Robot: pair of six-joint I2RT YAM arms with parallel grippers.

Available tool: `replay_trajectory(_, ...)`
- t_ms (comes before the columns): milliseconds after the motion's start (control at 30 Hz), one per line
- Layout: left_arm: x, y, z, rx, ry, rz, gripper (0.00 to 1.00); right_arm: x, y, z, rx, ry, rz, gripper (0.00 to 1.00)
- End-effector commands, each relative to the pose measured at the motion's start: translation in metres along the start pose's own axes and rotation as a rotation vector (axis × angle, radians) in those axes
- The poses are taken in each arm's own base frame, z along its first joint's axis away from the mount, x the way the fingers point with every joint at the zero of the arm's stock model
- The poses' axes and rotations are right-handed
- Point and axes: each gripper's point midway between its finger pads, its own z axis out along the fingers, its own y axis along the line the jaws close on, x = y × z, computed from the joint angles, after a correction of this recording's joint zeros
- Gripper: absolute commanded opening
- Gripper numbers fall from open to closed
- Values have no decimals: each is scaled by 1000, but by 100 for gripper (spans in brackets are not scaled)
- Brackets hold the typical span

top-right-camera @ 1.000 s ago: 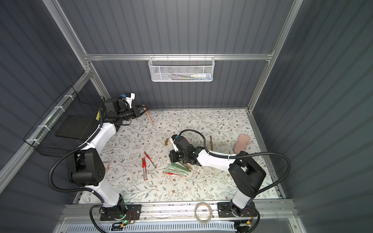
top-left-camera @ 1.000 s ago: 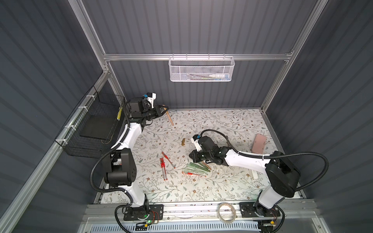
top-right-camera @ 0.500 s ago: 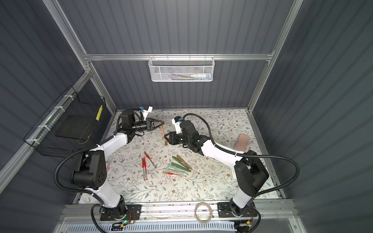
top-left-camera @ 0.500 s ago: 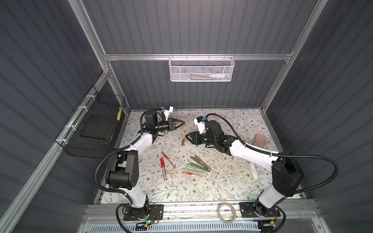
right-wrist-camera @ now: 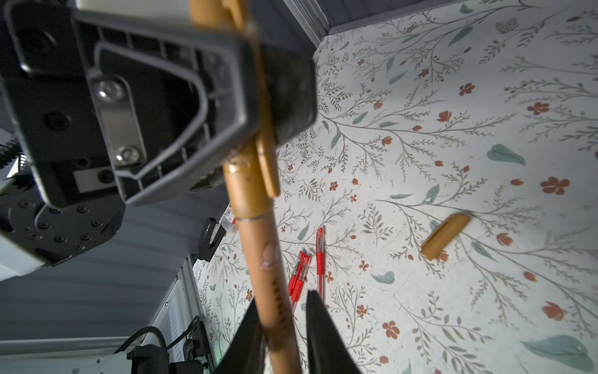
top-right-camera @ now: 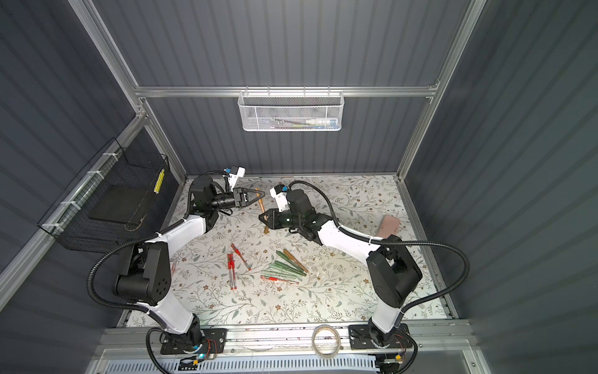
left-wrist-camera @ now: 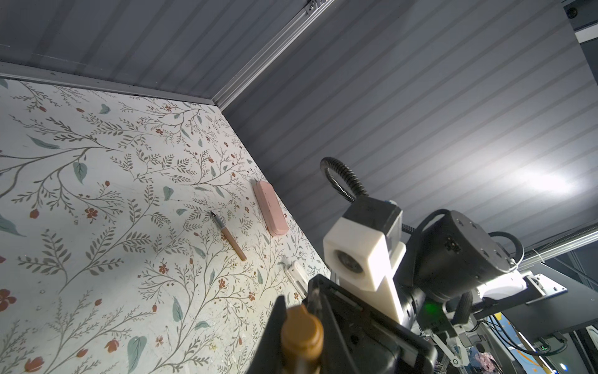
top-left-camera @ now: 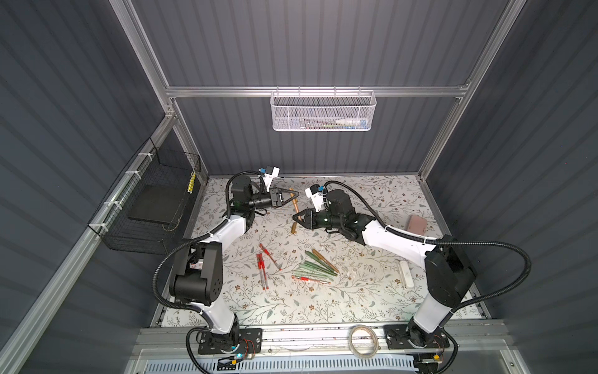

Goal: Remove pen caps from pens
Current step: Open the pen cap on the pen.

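1. Dark grey ribbed walls [top-left-camera: 323, 48], edged by aluminium rails [top-left-camera: 226, 91].
2. A white mesh basket [top-left-camera: 323, 111] hangs on the back rail; a black wire basket [top-left-camera: 145, 207] on a side wall.
3. The desk [top-left-camera: 372, 291] has a floral cover.
4. Bright glare [left-wrist-camera: 534, 181] on a wall in the left wrist view.

Twin high views over whole table [top-left-camera: 398, 207]; wrist cameras close, strongly tilted.

Table cover [top-left-camera: 372, 291] matt, floral-printed; gold-brown pen [right-wrist-camera: 262, 259] smooth satin plastic; wall basket [top-left-camera: 323, 111] metal mesh.
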Motion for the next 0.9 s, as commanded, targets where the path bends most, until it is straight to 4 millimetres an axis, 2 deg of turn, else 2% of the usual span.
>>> replay_trajectory(0, 5, -12, -1, 35, 21, 23, 0, -13, 1, 0, -16, -31, -6, 24)
replay_trajectory(133, 4, -13, 0, 34, 23, 20, 0, -16, 1, 3, -30, -30, 20, 27)
replay_trajectory(233, 7, -13, -1, 32, 23, 28, 0, -22, 5, 3, -51, -44, 7, 26)
replay_trajectory(300, 6, -12, -1, 30, 21, 35, 0, -23, 4, 5, -54, -40, 9, 18)
replay_trajectory(400, 2, -17, -2, 30, 22, 37, 0, -21, 7, 5, -76, -29, 18, 0)
replay_trajectory(533, -7, -11, -6, 12, -16, 39, 0, -5, -1, 1, -66, -17, 21, 0)
replay_trajectory(633, -42, -3, -25, -38, -112, 39, 0, 14, -11, -4, -49, 4, 66, 0)
replay_trajectory(800, -118, 11, -74, -113, -315, 70, 0, 48, -19, -12, -48, 23, 109, 0)
replay_trajectory(867, -138, 16, -86, -128, -349, 69, 0, 60, -23, -14, -35, 39, 127, 0)
